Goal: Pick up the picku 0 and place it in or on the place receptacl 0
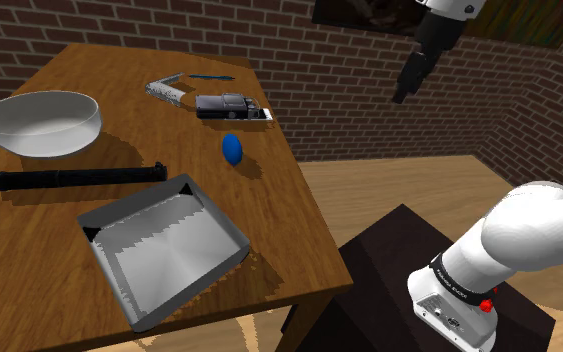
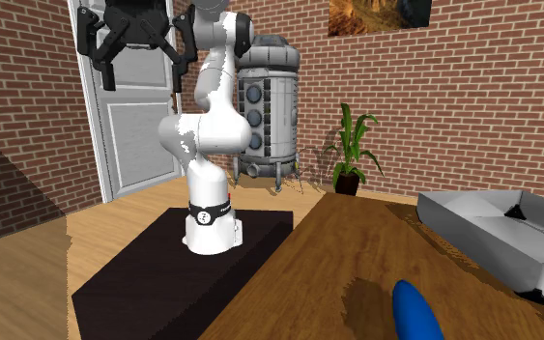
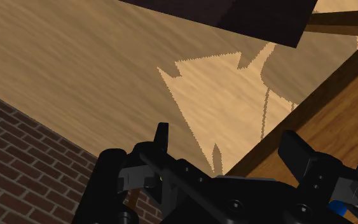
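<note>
Wooden table (image 1: 269, 205) has the blue thing (image 1: 232, 148) lying free, so my gripper (image 2: 141, 72) hangs high, fingers apart, nothing grabbed yet

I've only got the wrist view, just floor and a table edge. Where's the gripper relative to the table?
Observer: The gripper hangs high over the floor, off the table on the shoulder view's right.
Operator: What's closest on the table?
Observer: A blue egg-shaped object, lying near that edge.
Operator: Any container nearby?
Observer: A grey tray, nearer the shoulder camera than the blue egg-shaped object.
</note>
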Action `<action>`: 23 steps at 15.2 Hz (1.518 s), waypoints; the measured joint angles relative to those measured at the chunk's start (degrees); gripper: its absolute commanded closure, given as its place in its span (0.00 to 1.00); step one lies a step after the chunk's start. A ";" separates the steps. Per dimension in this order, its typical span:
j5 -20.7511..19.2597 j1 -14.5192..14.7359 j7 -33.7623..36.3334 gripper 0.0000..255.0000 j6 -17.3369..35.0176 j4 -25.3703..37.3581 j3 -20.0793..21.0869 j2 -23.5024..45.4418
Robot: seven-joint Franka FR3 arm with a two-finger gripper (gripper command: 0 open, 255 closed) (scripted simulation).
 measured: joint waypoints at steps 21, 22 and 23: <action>18.57 3.73 23.77 0.00 29.48 -0.06 13.41 22.59; 19.11 3.82 24.71 0.00 30.99 0.69 13.93 24.31; 19.64 3.95 25.70 0.00 32.60 1.30 14.50 25.97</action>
